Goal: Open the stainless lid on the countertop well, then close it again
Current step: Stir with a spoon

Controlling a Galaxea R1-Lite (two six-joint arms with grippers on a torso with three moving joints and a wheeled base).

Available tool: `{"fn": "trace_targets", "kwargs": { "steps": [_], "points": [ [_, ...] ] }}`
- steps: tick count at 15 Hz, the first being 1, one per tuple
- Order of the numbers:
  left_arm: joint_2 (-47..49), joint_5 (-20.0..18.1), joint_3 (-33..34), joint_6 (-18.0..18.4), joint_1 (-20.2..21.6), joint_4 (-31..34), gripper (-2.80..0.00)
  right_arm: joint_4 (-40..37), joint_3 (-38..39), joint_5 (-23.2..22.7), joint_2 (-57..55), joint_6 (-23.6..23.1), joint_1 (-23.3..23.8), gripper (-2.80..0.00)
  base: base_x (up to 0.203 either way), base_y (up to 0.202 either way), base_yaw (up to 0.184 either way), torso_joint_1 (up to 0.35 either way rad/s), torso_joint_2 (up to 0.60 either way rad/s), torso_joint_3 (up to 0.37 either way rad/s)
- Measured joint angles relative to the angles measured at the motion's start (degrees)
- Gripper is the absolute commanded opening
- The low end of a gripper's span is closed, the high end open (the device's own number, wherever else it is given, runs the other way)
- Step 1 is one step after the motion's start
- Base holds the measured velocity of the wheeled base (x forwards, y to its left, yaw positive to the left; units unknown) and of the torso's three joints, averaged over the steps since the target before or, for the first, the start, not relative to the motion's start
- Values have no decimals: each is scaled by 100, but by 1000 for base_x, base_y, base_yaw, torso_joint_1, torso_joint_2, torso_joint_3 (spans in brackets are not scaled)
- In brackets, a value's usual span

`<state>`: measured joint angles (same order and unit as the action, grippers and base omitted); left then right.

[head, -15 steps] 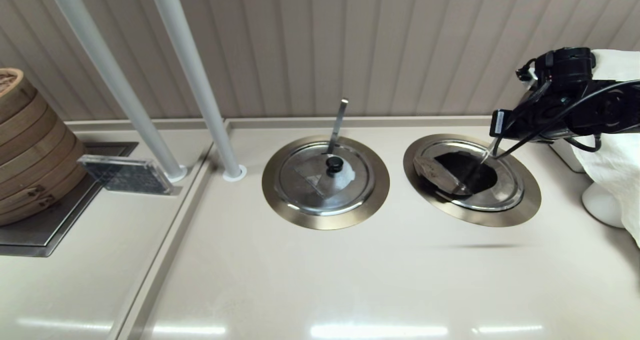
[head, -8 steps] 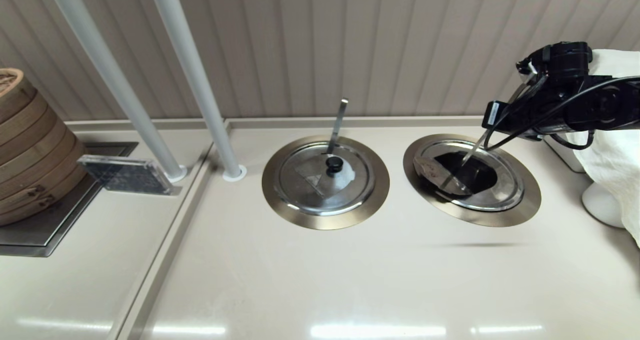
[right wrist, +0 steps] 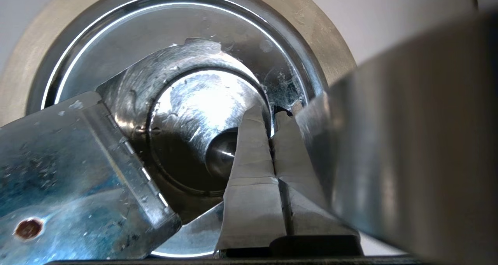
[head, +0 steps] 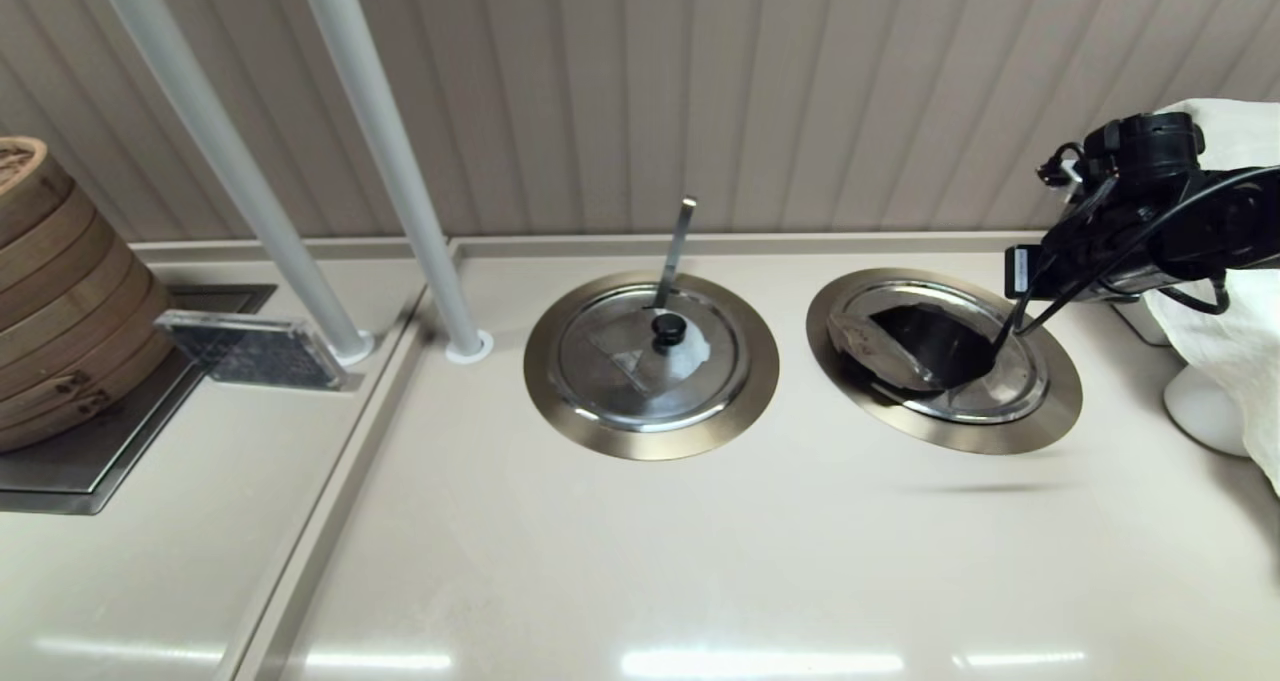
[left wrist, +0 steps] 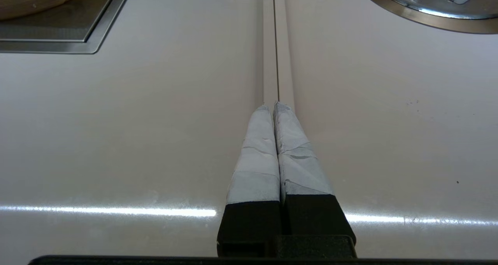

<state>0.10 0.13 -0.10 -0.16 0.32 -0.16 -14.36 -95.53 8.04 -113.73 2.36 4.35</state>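
On the head view you have the lid (head: 985,381) of the right-hand well (head: 1055,401) with its wedge flap (head: 862,341) swung back onto the lid's left side, a dark opening showing. Your right gripper (head: 1015,306) hangs over the well's right edge. Left of it sits the twin well (head: 650,441), lid shut, black knob (head: 668,329) on top, ladle handle (head: 678,246) sticking up. Bamboo steamers (head: 60,291) stand far left.

Left wrist view now: your left gripper (left wrist: 275,106) hovers above the bare counter (left wrist: 136,132), taped fingers pressed together on nothing.

Right wrist view: right fingers (right wrist: 253,148) are pressed together too, a thin dark sliver between the tips, looking down into the well's shiny interior, flap lying open beside them.
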Motion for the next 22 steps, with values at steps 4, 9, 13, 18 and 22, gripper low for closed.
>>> {"fn": "trace_targets", "kwargs": {
  "steps": [4, 9, 13, 18, 22],
  "points": [
    [0, 2, 0, 2, -1, 0, -280, 396, -141, -119, -206, 573, -151, -280, 0, 0, 0, 0, 0, 0],
    [0, 0, 0, 0, -1, 0, -280, 539, -28, -815, 35, 1166, -361, -280, 0, 0, 0, 0, 0, 0],
    [0, 2, 0, 0, -1, 0, -280, -241, -13, -853, 240, 679, -286, -280, 0, 0, 0, 0, 0, 0],
    [0, 2, 0, 2, -1, 2, -280, -590, -97, -652, 216, 293, -98, -280, 0, 0, 0, 0, 0, 0],
    [0, 2, 0, 0, -1, 0, -280, -258, -273, -496, -31, 469, -85, -280, 0, 0, 0, 0, 0, 0]
  ]
}}
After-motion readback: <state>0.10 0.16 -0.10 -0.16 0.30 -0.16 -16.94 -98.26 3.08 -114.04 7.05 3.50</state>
